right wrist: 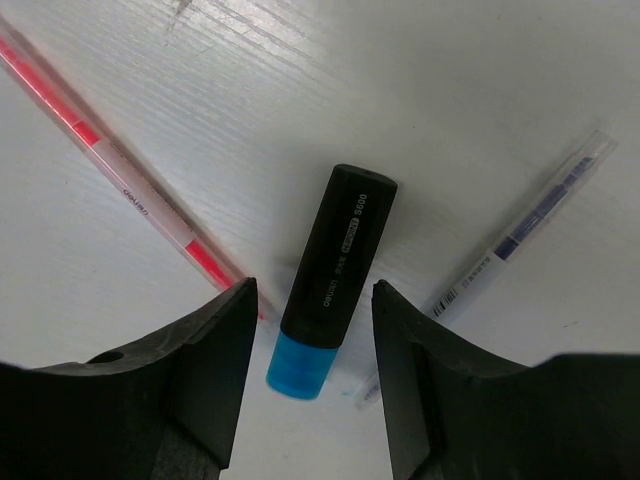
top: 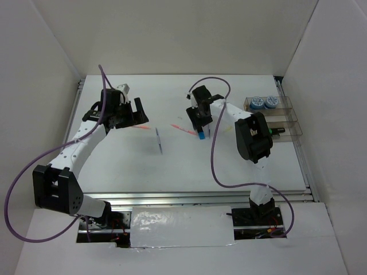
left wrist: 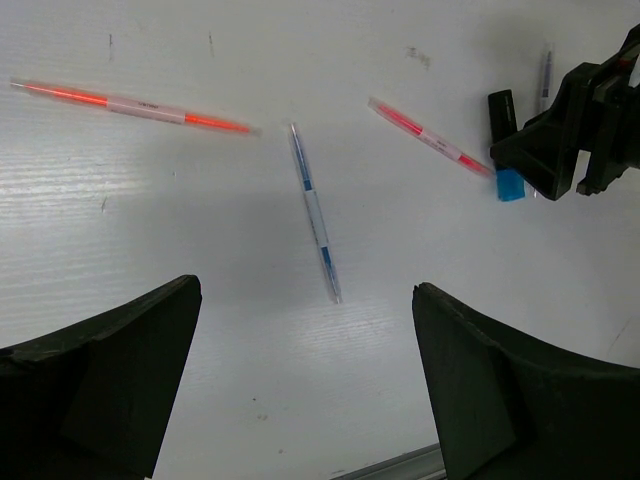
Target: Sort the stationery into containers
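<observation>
- Right pincer (right wrist: 312, 305) gapes around a blue-capped highlighter (right wrist: 335, 255) lying on the desk (right wrist: 470, 70), fingers clear of both sides.
- Left pincer (left wrist: 305, 290) hangs wide open, empty, above a blue-trimmed pen (left wrist: 314, 212).
- Two tape rolls (top: 264, 103) sit in the far compartment of the organiser tray (top: 295, 122).

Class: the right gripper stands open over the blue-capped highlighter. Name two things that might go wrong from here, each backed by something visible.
1. The red stick and the clear pen lie close beside the blue-capped highlighter; the right gripper may pinch one as it shuts.
2. Its fingers flank the middle at a slant, so the highlighter may twist or slip when lifted.
</observation>
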Controlling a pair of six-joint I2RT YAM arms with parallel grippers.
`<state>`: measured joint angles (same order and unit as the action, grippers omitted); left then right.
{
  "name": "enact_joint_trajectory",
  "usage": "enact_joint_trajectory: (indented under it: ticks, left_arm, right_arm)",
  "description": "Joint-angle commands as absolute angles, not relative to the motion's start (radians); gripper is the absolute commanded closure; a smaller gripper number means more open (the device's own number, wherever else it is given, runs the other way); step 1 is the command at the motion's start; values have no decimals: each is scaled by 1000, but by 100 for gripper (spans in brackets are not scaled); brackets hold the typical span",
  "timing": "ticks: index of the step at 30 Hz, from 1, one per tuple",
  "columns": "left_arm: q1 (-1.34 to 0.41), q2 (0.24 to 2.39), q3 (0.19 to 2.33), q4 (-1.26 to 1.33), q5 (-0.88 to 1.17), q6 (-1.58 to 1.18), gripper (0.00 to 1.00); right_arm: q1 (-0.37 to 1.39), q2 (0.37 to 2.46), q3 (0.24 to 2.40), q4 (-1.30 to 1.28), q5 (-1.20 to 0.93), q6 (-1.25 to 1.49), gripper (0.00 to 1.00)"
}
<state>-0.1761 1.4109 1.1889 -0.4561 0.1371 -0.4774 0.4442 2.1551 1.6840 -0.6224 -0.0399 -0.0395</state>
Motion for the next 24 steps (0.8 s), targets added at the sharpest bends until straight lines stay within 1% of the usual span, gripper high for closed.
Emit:
enact_joint_trajectory:
  ticks: [1, 6, 14, 17, 19, 20, 22, 23, 24]
  left_arm:
    - [-170, 1422, 1183, -430, 164, -479, 1]
    - [-167, 1437, 1184, -430, 172, -482, 1]
    - [-164, 1450, 1187, -433, 195, -483, 1]
    - [-163, 1456, 1187, -433, 196, -485, 1]
    - [-161, 1459, 1184, -429, 204, -486, 1]
    - [-161, 1460, 1186, -431, 204, -486, 1]
    - [-161, 1462, 1186, -431, 207, -486, 1]
    - [-161, 1465, 1190, -431, 209, -485, 1]
    - [-160, 1463, 1195, -440, 210, -483, 1]
  right_arm:
    - [431, 2170, 1729, -647, -51, -46, 44]
    - [423, 2187, 1730, -655, -41, -38, 49]
    - [420, 2215, 1749, -680, -55, -35, 49]
    - [417, 2226, 1761, -698, -61, -37, 53]
    - [417, 2214, 1753, -696, -71, -35, 60]
    - [417, 2206, 1750, -695, -75, -35, 69]
    - [417, 2180, 1750, -692, -78, -31, 80]
    - [416, 2169, 1758, -699, -80, -28, 89]
    - [416, 2151, 1762, -706, -83, -19, 94]
